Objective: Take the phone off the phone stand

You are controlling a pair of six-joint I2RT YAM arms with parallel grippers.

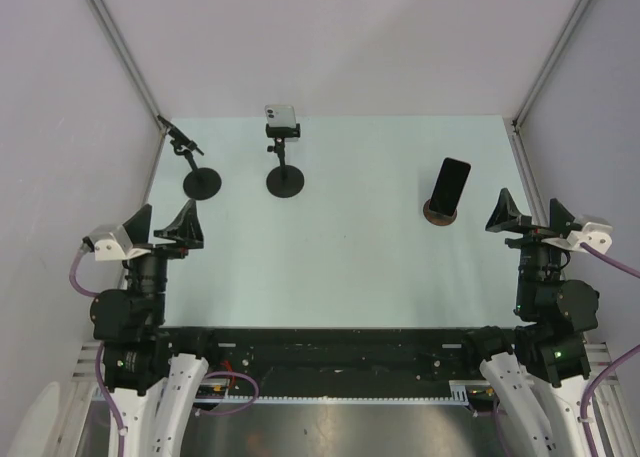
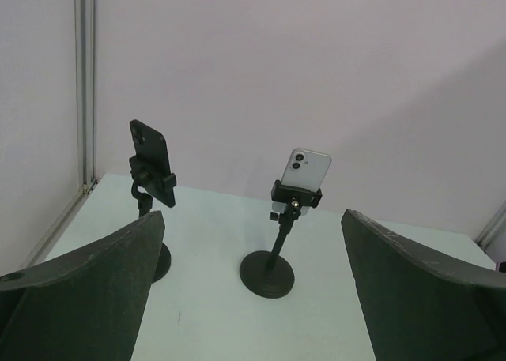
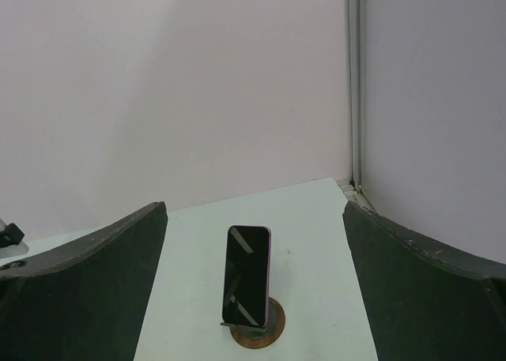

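Note:
A black phone (image 1: 451, 186) leans upright on a round wooden stand (image 1: 440, 213) at the right; the right wrist view shows the phone (image 3: 247, 276) and its stand (image 3: 261, 330) straight ahead. A white phone (image 1: 280, 114) is clamped on a black pole stand (image 1: 285, 181) at the back middle, and the phone also shows in the left wrist view (image 2: 308, 170). A dark phone (image 2: 150, 162) sits in another black pole stand (image 1: 202, 183) at the back left. My left gripper (image 1: 162, 225) and right gripper (image 1: 531, 217) are both open and empty, well short of the stands.
Pale walls close the table on three sides, with metal frame posts at the back left corner (image 1: 160, 123) and back right corner (image 1: 516, 124). The arm bases and cables sit along the near edge (image 1: 330, 352).

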